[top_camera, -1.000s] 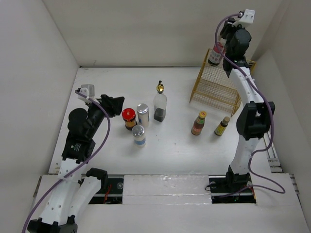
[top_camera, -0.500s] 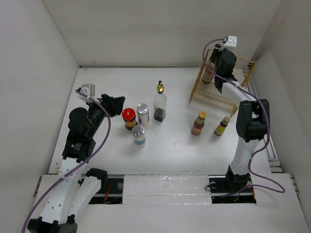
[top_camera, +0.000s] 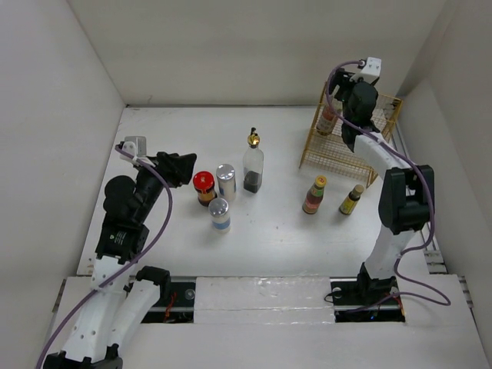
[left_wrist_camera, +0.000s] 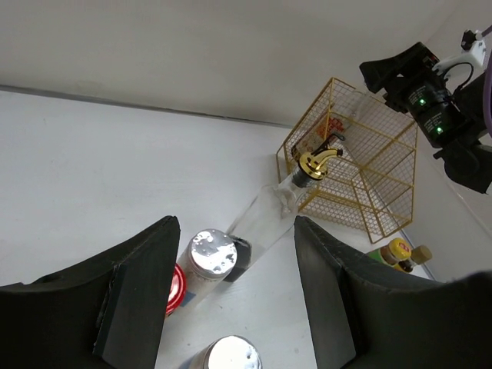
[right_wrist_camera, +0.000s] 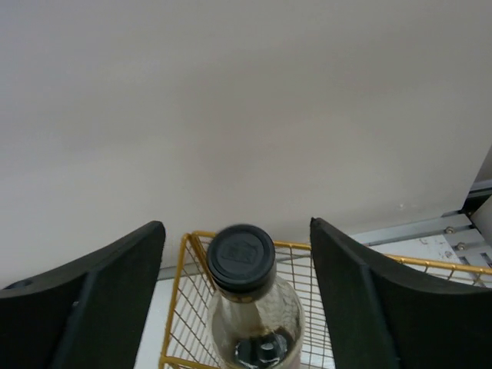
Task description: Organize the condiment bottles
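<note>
Count of items present: one red-lidded dark jar (top_camera: 204,183); two silver-capped shakers (top_camera: 225,179) (top_camera: 220,212); two tall clear bottles (top_camera: 253,165) (top_camera: 328,119); one yellow-capped red bottle (top_camera: 314,194); one small dark bottle (top_camera: 352,199); one yellow wire basket (top_camera: 338,151). Containers total seven.

Bright, even, diffuse light fills the white enclosure, leaving only faint short shadows beside the bottles (top_camera: 253,171) on the tabletop (top_camera: 154,131), speckled glare along its glossy near edge, shiny spots on 2 silver caps (left_wrist_camera: 213,250), and soft-edged dark fingers (right_wrist_camera: 369,307) close to both wrist lenses.
</note>
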Action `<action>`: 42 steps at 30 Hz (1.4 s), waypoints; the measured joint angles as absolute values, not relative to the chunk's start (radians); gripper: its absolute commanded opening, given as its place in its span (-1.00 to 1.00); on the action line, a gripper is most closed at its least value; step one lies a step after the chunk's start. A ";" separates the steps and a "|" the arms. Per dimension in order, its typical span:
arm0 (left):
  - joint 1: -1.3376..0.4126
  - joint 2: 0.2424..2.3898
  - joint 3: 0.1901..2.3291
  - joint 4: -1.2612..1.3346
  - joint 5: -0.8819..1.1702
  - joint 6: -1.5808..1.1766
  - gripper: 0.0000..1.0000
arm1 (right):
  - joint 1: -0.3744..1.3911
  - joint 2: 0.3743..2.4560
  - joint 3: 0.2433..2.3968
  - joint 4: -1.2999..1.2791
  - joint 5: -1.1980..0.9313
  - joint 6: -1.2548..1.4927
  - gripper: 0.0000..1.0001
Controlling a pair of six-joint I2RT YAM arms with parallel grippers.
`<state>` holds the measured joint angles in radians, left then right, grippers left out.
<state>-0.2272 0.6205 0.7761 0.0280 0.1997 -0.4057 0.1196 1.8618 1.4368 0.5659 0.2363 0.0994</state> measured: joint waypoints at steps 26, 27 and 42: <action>-0.227 0.604 0.772 0.032 0.131 -0.442 0.35 | 0.389 1.484 1.178 0.279 -0.564 -0.028 0.61; -0.227 0.604 0.772 0.032 0.131 -0.442 0.35 | 0.397 1.491 1.155 0.266 -0.582 -0.041 0.61; -0.227 0.617 0.772 0.031 0.132 -0.442 0.35 | 0.557 1.576 1.149 0.220 -0.622 -0.154 0.65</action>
